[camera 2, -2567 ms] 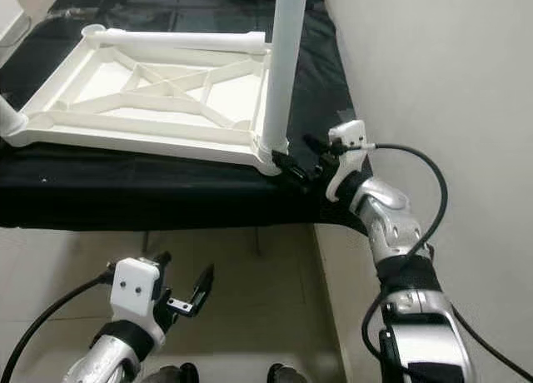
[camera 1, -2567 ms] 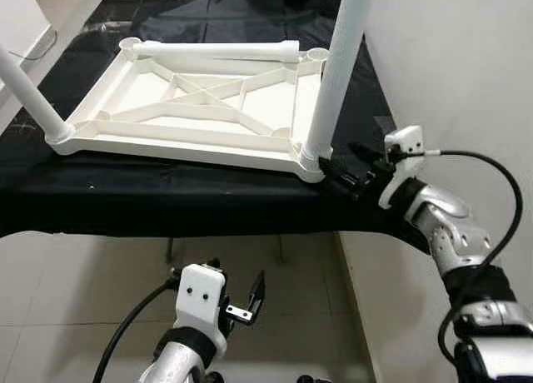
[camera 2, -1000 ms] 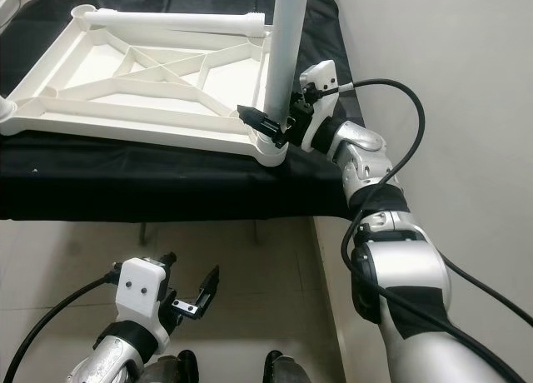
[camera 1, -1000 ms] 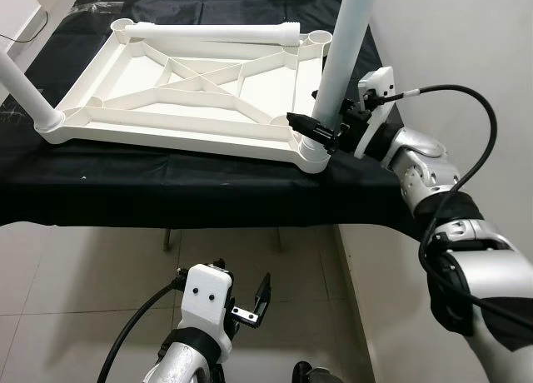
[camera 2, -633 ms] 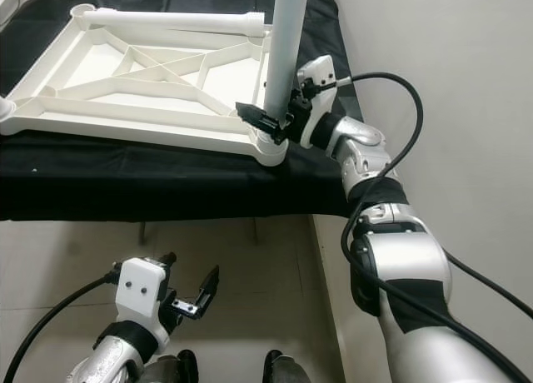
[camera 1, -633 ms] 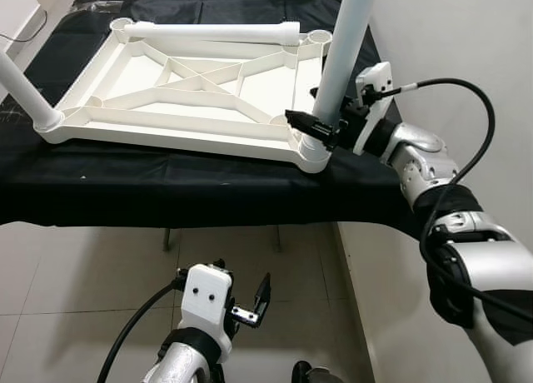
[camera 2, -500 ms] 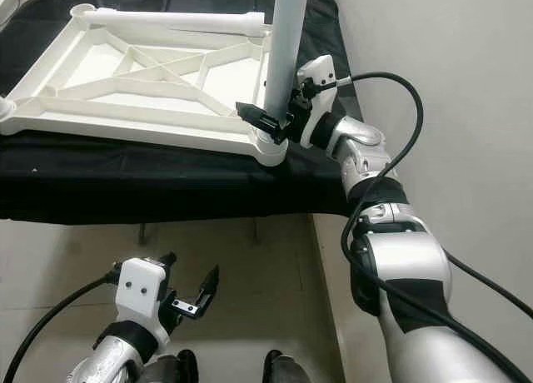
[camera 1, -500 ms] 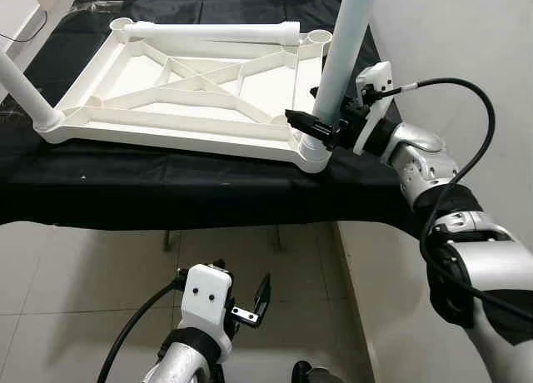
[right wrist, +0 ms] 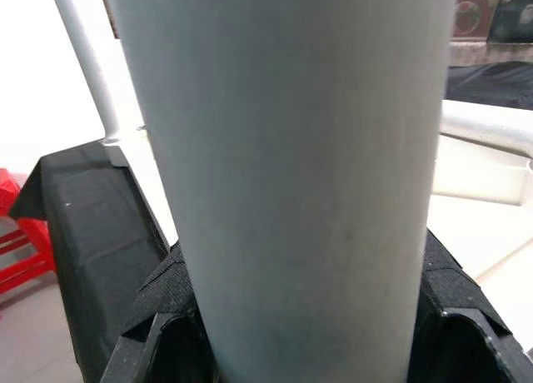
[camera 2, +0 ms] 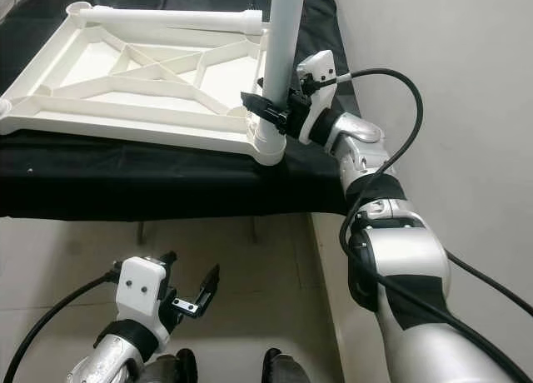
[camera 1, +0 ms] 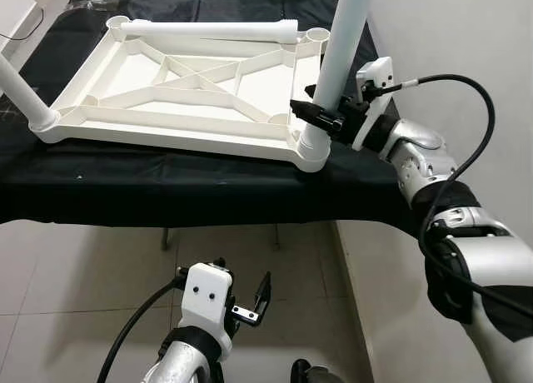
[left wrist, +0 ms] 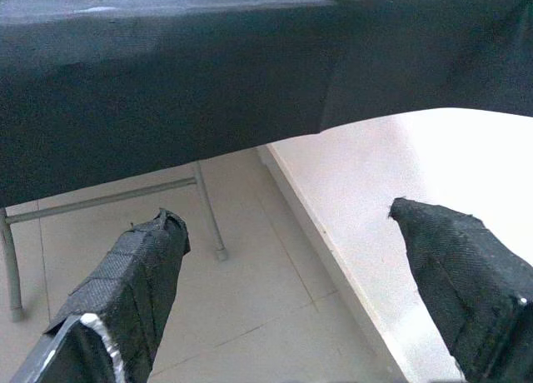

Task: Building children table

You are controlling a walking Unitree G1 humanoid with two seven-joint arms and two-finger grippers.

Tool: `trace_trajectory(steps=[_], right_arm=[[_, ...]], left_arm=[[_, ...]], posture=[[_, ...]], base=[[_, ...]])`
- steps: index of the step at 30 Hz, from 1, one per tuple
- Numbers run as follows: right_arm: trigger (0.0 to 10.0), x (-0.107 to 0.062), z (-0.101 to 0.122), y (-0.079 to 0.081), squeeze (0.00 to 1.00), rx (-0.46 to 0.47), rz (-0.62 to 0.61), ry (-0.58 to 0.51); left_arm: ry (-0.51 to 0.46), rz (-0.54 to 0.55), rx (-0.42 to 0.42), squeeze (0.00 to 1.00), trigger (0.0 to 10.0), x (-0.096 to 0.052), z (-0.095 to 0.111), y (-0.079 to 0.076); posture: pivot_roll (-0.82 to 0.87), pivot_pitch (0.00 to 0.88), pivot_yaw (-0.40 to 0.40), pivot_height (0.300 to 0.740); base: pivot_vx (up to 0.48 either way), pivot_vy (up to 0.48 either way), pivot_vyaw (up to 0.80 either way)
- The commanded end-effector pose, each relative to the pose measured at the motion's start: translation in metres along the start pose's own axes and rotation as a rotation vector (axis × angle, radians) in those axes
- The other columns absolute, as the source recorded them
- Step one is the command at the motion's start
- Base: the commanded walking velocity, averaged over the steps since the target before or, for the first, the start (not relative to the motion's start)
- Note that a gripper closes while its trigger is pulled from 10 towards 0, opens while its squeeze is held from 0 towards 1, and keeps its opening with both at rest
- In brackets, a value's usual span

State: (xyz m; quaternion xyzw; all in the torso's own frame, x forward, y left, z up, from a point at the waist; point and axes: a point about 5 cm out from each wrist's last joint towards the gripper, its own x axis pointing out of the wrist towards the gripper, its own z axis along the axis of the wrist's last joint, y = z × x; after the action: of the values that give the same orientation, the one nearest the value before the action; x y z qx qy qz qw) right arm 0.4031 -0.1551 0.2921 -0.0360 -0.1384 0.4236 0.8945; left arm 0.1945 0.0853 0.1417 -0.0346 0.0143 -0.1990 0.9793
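Observation:
A white table top (camera 1: 166,121) lies upside down on a black-covered table (camera 1: 166,191). One white leg (camera 1: 341,50) stands upright in the near right corner socket. My right gripper (camera 1: 321,116) is shut on this leg just above the socket, and its fingers (right wrist: 166,316) press both sides of the leg (right wrist: 291,150) in the right wrist view. A second leg (camera 1: 21,96) stands in the near left corner. A third leg (camera 1: 208,29) lies along the far edge. My left gripper (camera 1: 241,279) hangs open below the table's front edge, above the floor (left wrist: 250,283).
A white wall (camera 1: 450,33) runs close along the right side of the table. The floor in front is tiled (camera 1: 83,283). A metal table leg (left wrist: 208,208) stands under the black cloth (left wrist: 166,92).
My right gripper came in from the right of the corner, closed round the upright leg and slid a little up from the socket. The left gripper stayed put.

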Motion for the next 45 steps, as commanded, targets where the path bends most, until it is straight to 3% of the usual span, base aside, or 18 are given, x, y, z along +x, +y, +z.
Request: trace_trajectory(steps=[1,12,13,14,16,17,18,19,20,22,25,30,36,37,38,43,44,45], right_arm=[[0.0,0.001,-0.01,0.004,0.0,0.023,-0.021,0.008],[0.0,0.002,-0.047,0.008,0.0,0.06,-0.326,0.113],[0.0,-0.001,-0.053,0.005,0.0,0.077,-0.451,0.127],[0.0,-0.001,-0.053,0.005,0.0,0.077,-0.451,0.127],[0.0,-0.014,-0.068,-0.002,0.0,0.131,-0.793,0.167],[0.0,-0.014,-0.068,-0.002,0.0,0.131,-0.793,0.167],[0.0,-0.018,-0.072,0.0,0.0,0.155,-0.956,0.164],[0.0,-0.018,-0.072,0.0,0.0,0.155,-0.956,0.164],[0.0,-0.017,-0.074,0.006,0.0,0.192,-1.083,0.156],[0.0,-0.01,-0.074,0.019,0.0,0.251,-1.192,0.14],[0.0,0.009,-0.068,0.039,0.0,0.271,-1.238,0.115],[0.0,0.027,-0.063,0.058,0.0,0.305,-1.253,0.097],[0.0,0.035,-0.06,0.065,0.0,0.308,-1.224,0.087],[10.0,0.038,-0.058,0.067,0.0,0.294,-1.182,0.077],[10.0,0.039,-0.054,0.069,1.0,0.27,-1.132,0.057],[10.0,0.029,-0.043,0.063,0.99,0.204,-1.053,-0.031],[10.0,0.026,-0.04,0.059,0.09,0.208,-1.017,-0.061],[10.0,0.026,-0.04,0.059,0.09,0.208,-1.017,-0.061]], left_arm=[[0.044,0.006,0.01,0.0,10.0,-0.003,-0.007,0.0],[0.042,0.007,0.01,0.0,10.0,-0.002,-0.008,0.0],[0.042,0.006,0.01,0.0,10.0,-0.001,-0.008,0.0],[0.042,0.006,0.01,0.0,10.0,-0.001,-0.008,0.0],[0.041,0.005,0.011,0.0,10.0,-0.001,-0.008,0.001],[0.041,0.005,0.011,0.0,10.0,-0.001,-0.008,0.001],[0.041,0.004,0.012,0.0,10.0,0.0,-0.008,0.001],[0.041,0.004,0.012,0.0,10.0,0.0,-0.008,0.001],[0.042,0.004,0.013,0.0,10.0,0.0,-0.008,0.001],[0.042,0.003,0.014,0.0,10.0,0.0,-0.008,0.002],[0.042,0.002,0.015,0.0,10.0,0.001,-0.009,0.002],[0.042,0.002,0.016,0.0,10.0,0.001,-0.009,0.001],[0.042,0.003,0.015,0.0,10.0,0.001,-0.009,0.0],[0.042,0.004,0.015,0.0,10.0,0.001,-0.01,0.0],[0.042,0.003,0.014,0.0,10.0,0.001,-0.01,0.0],[0.046,0.002,0.011,0.0,10.0,0.001,-0.011,0.0],[0.045,0.0,0.012,0.0,10.0,0.001,-0.011,0.0],[0.045,0.0,0.012,0.0,10.0,0.001,-0.011,0.0]], posture=[[0.11,0.304,-0.046,0.74],[0.11,0.3,-0.045,0.74],[0.11,0.301,-0.045,0.74],[0.11,0.301,-0.045,0.74],[0.1,0.296,-0.043,0.74],[0.1,0.296,-0.043,0.74],[0.1,0.298,-0.042,0.74],[0.1,0.298,-0.042,0.74],[0.1,0.297,-0.04,0.74],[0.1,0.294,-0.039,0.74],[0.1,0.291,-0.043,0.74],[0.1,0.288,-0.046,0.74],[0.11,0.283,-0.049,0.74],[0.1,0.281,-0.049,0.74],[0.1,0.281,-0.049,0.74],[0.1,0.271,-0.047,0.74],[0.1,0.271,-0.047,0.74],[0.1,0.271,-0.047,0.74]], base=[[0.0,0.0,0.0],[0.0,0.0,0.0],[0.0,0.0,0.0],[0.0,0.0,0.0],[0.0,0.0,0.0],[0.0,0.0,0.0],[0.0,0.0,0.0],[0.0,0.0,0.0],[0.0,0.0,0.0],[0.0,0.0,0.0],[0.0,0.0,0.0],[0.0,0.0,0.0],[0.0,0.0,0.0],[0.0,0.0,0.0],[0.0,0.0,0.0],[0.0,0.0,0.0],[0.0,0.0,0.0],[0.0,0.0,0.0]])
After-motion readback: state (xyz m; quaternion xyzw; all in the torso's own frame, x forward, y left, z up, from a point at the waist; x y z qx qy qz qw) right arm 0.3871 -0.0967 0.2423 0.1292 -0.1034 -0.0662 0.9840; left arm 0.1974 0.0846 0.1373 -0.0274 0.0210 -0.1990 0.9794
